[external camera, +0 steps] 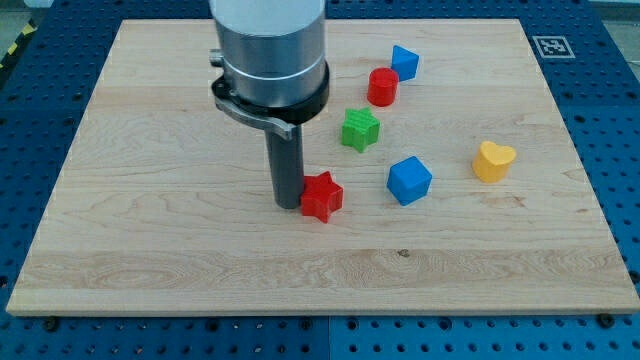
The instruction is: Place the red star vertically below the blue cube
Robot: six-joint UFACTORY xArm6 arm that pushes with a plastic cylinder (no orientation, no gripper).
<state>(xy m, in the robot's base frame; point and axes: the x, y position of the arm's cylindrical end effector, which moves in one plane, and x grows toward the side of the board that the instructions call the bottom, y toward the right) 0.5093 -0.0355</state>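
The red star [322,196] lies near the middle of the wooden board [150,250]. My tip [288,205] stands right against the star's left side, touching it. The blue cube [409,180] sits to the right of the star, a short gap away and slightly higher in the view. The arm's grey body [272,55] hangs above the rod and hides part of the board behind it.
A green star [360,129] lies above the red star's right. A red cylinder [383,87] and a small blue block [404,62] sit toward the view's top. A yellow heart [493,161] lies right of the blue cube.
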